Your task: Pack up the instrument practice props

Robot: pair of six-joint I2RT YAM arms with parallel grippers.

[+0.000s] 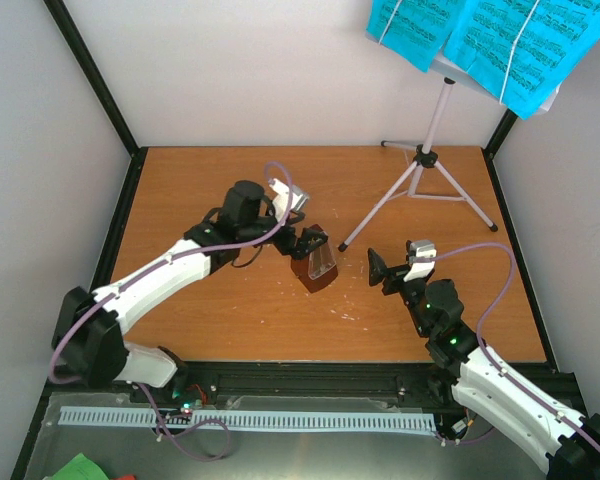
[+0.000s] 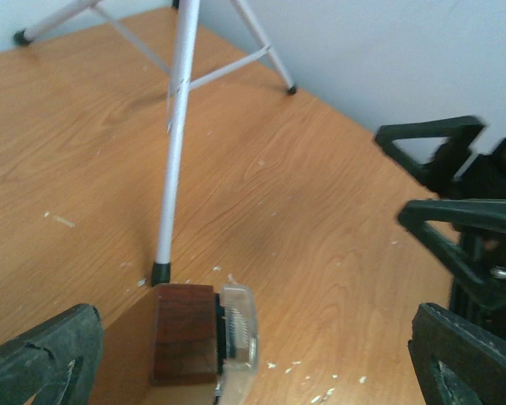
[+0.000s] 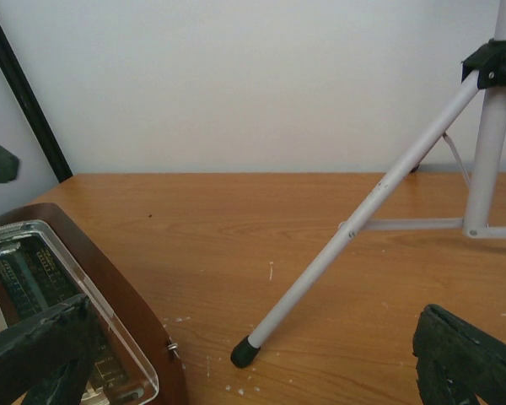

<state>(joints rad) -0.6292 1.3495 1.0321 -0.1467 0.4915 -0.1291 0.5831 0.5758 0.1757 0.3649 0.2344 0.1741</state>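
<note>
A dark red-brown pyramid metronome with a clear cover [image 1: 318, 268] stands near the middle of an orange-brown wooden table [image 1: 200, 180]. The left arm's black two-finger gripper [image 1: 308, 241] hangs at the metronome's eleven o'clock, right at its top; whether it touches, and how its jaws stand, cannot be told from above. At the metronome's three o'clock, apart from it, the right arm's black gripper [image 1: 383, 272] points toward it with fingers spread. A pale silver tripod music stand [image 1: 427, 150] rises at the metronome's one o'clock, one foot close beside it. Cyan printed sheet-music pages [image 1: 485, 40] spread across the stand's top, at the frame's one o'clock.
</note>
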